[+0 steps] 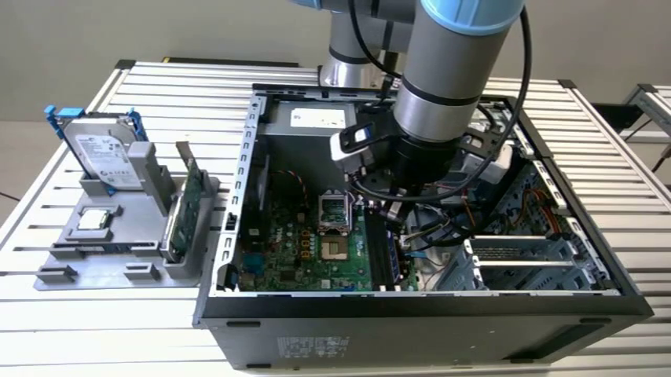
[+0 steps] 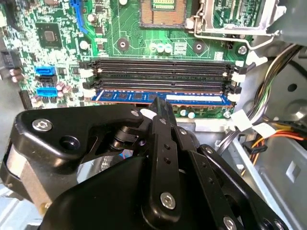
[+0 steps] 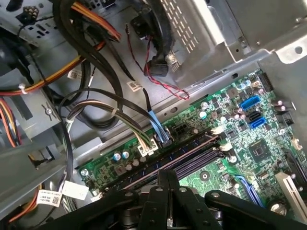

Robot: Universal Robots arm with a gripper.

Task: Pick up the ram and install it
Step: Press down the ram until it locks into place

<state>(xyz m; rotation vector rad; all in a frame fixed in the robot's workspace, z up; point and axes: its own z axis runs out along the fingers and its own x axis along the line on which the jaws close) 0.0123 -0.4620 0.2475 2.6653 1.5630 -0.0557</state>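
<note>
**Ram seated in the memory slot, pincer above it**

The arm reaches down into the open computer case (image 1: 419,302), a black sheet-metal box lying on a slatted metal bench (image 1: 157,86). In the second wrist view the ram (image 2: 158,97), a long, thin blue-faced stick with a white label, stands on edge in the slot nearest the board's margin, its long axis parallel to the three empty black slots (image 2: 158,72) beside it and level with the white end latches. The black, bolted pincer (image 2: 156,106) sits directly over the ram's middle with its fingers (image 2: 160,112) pressed together at the stick's upper edge; whether they pinch it cannot be told. The green motherboard (image 2: 57,28) carries a square metal-framed socket (image 2: 163,12). In the exterior view, a grey holder (image 1: 100,236) on the bench keeps a silver hard drive (image 1: 103,153) and a green card (image 1: 181,220) upright.
</note>
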